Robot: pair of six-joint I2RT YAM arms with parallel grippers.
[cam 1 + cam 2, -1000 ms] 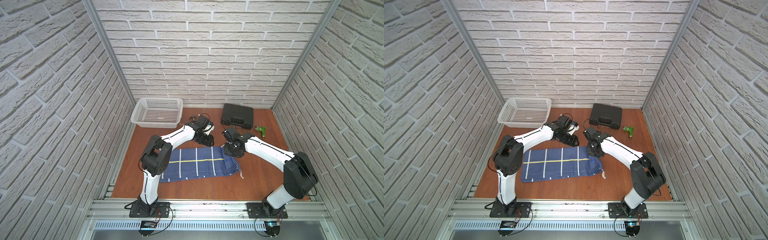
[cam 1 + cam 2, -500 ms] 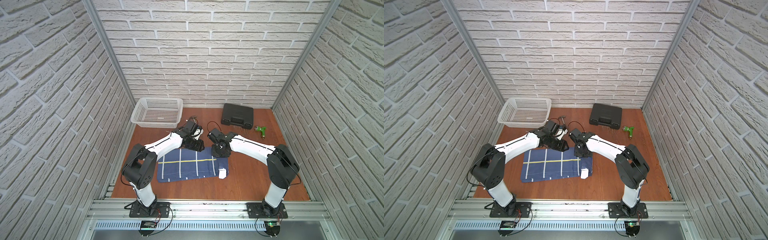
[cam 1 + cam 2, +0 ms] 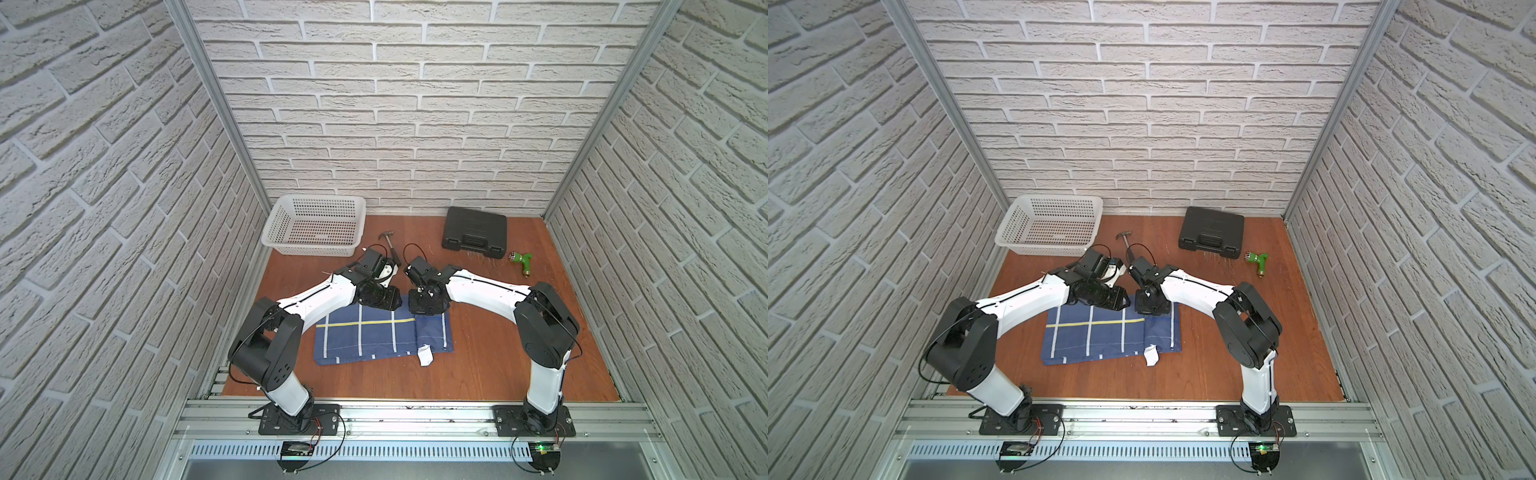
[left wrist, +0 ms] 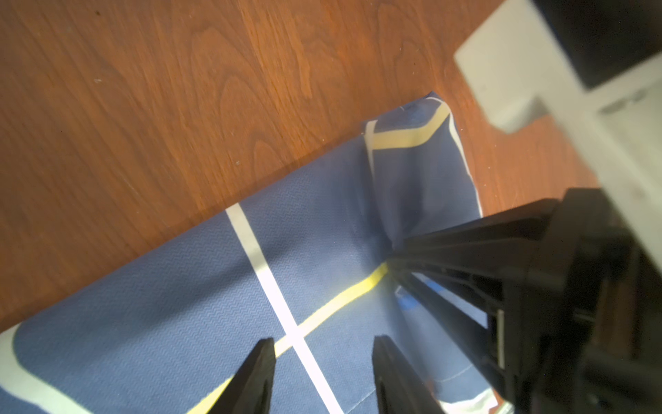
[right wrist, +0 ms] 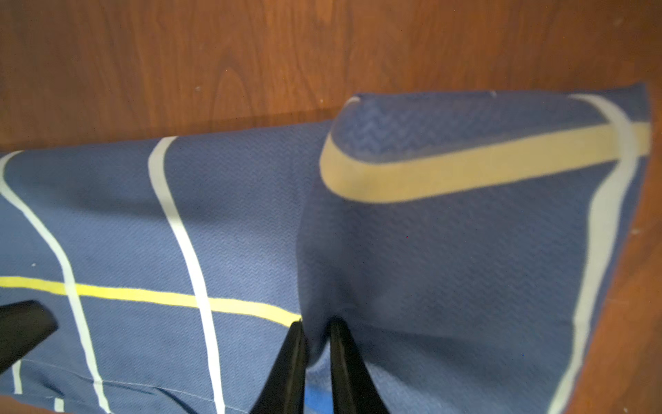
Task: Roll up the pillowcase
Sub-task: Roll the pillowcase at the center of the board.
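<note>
The navy-blue pillowcase (image 3: 365, 340) (image 3: 1096, 336) with white and yellow stripes lies on the wooden table. Its right end is folded over to the left as a flap (image 3: 434, 336) (image 5: 465, 233), and the white care tag (image 3: 424, 355) sticks out at the near edge. My right gripper (image 5: 316, 324) (image 3: 424, 305) is shut on the flap's edge by the yellow stripe. Beside it, my left gripper (image 4: 324, 340) (image 3: 384, 301) stands open just over the cloth where a yellow stripe crosses a white one, holding nothing.
A white basket (image 3: 316, 226) stands at the back left and a hammer (image 3: 388, 245) lies just behind the grippers. A black case (image 3: 476, 235) and a green nozzle (image 3: 521, 262) are at the back right. Brick walls close in three sides.
Both arms have swung left. The right gripper has drawn the pillowcase's right end over to the left, so the cloth is shorter and the tag lies at the flap's left edge.
</note>
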